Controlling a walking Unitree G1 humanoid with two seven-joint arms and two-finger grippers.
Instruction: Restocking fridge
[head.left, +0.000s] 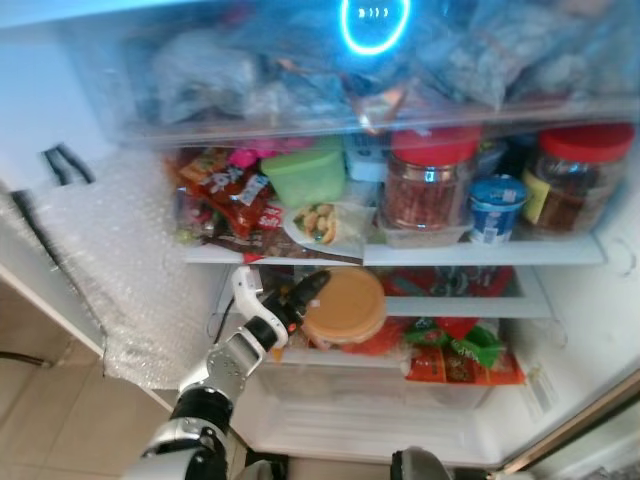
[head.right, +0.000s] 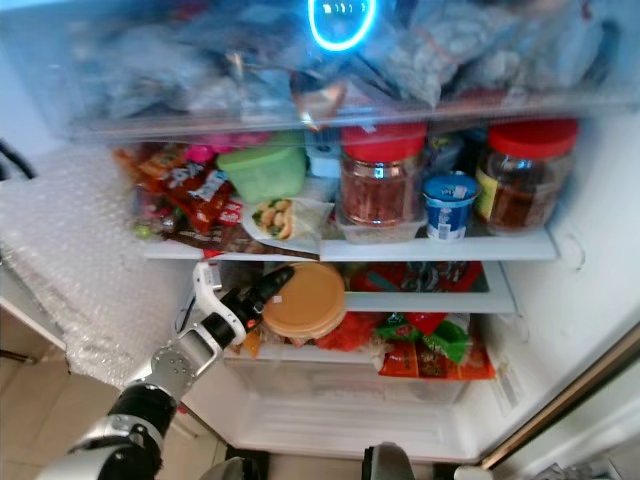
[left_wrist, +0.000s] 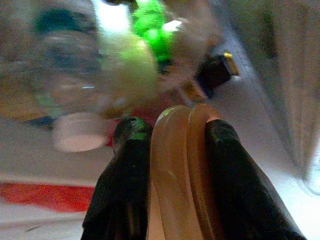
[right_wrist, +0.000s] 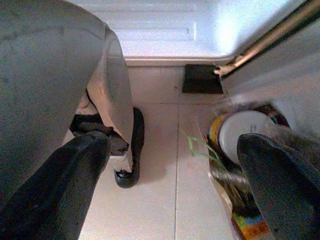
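I've got the left gripper (head.left: 312, 290) reaching into the open fridge (head.left: 560, 330) at the middle shelf (head.left: 520, 305), carrying a shallow round container with a tan lid (head.left: 345, 305). It's held on edge, prob so it slips in above the red and green snack packs (head.left: 455, 350) w/o knocking them. In the wrist view the two black fingers (left_wrist: 125, 185) are pinched tight on the container, one each side. Right gripper (right_wrist: 175, 165) hangs low over the floor tiles (right_wrist: 165, 200), fingers wide apart, holding nothing.

Home kitchen: open fridge (head.left: 560, 255) crammed with red-lidded jars (head.left: 430, 180), snack packets (head.left: 225, 190), tiled floor (right_wrist: 165, 165).
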